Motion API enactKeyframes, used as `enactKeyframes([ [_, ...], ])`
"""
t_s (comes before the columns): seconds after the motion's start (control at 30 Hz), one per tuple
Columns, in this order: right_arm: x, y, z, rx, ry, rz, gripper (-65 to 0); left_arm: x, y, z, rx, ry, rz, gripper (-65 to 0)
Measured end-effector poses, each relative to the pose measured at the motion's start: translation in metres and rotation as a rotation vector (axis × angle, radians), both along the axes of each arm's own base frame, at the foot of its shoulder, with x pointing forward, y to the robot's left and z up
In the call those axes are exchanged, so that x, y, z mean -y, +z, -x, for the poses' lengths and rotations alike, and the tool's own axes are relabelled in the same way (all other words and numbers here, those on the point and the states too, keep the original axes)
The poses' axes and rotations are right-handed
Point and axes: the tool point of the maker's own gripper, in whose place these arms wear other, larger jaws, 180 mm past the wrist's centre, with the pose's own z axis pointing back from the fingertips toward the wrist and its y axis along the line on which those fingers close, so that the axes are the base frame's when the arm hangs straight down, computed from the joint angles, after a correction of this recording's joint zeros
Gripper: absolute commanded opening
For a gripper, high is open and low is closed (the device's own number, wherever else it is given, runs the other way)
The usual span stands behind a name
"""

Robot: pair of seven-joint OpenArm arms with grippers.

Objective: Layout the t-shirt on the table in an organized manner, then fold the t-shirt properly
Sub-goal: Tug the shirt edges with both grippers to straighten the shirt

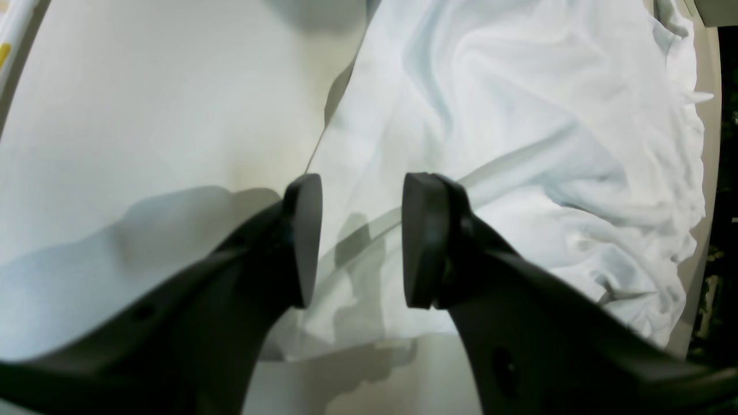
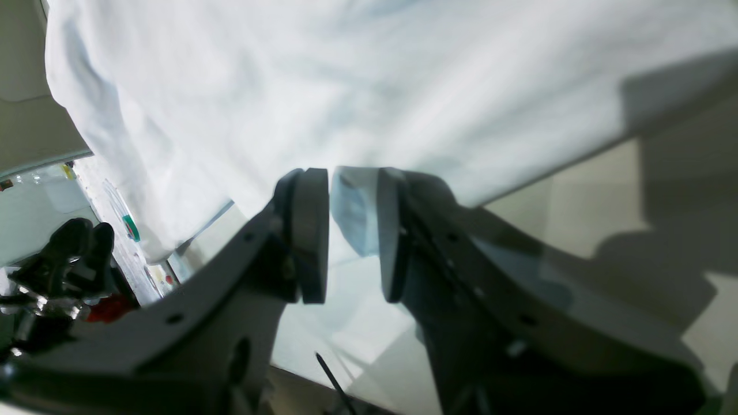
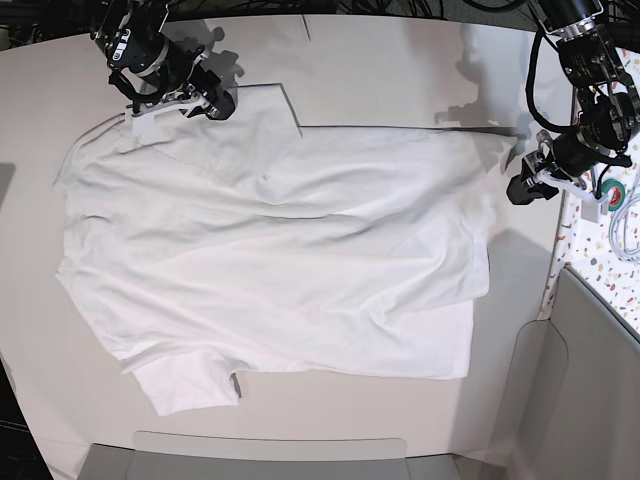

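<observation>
The white t-shirt (image 3: pixel 280 260) lies spread and wrinkled across the off-white table (image 3: pixel 400 60), neck side to the base view's left and hem to the right. My right gripper (image 3: pixel 222 103) is at the far sleeve. In the right wrist view this gripper (image 2: pixel 351 236) is partly open and empty above the t-shirt (image 2: pixel 346 86). My left gripper (image 3: pixel 518 190) is at the shirt's far hem corner. In the left wrist view it (image 1: pixel 360 242) is open and empty just over the edge of the t-shirt (image 1: pixel 519 115), with bare table (image 1: pixel 144 115) beside it.
A speckled strip with tape rolls (image 3: pixel 612 195) runs along the table's right edge, close to my left arm. Grey panels stand at the front (image 3: pixel 270 455) and at the right front (image 3: pixel 590 380).
</observation>
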Motion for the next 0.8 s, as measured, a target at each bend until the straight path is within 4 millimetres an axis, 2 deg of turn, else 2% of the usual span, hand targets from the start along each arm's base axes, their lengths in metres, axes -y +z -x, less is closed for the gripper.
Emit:
enactKeyframes([
  [0.17,0.022,0.007,0.008,-0.002,0.028,0.099,-51.2,0.0,-0.001,0.001,-0.002,0.001,0.0,-43.2],
  [0.27,0.024,0.011,0.01,0.008,0.03,0.112,-51.2,0.0,-0.001,0.001,-0.002,0.001,0.0,-43.2],
  [0.37,0.022,0.008,0.021,-0.02,0.046,0.099,-51.2,0.0,-0.001,0.001,-0.002,0.0,0.0,-43.2],
  [0.6,0.034,0.008,0.032,-0.037,0.077,0.112,-51.2,0.0,-0.001,0.001,-0.004,0.0,0.0,-43.2],
  [0.8,0.039,0.007,0.022,-0.022,0.071,0.127,-51.1,0.0,-0.001,0.001,-0.004,0.0,-0.001,-43.2],
])
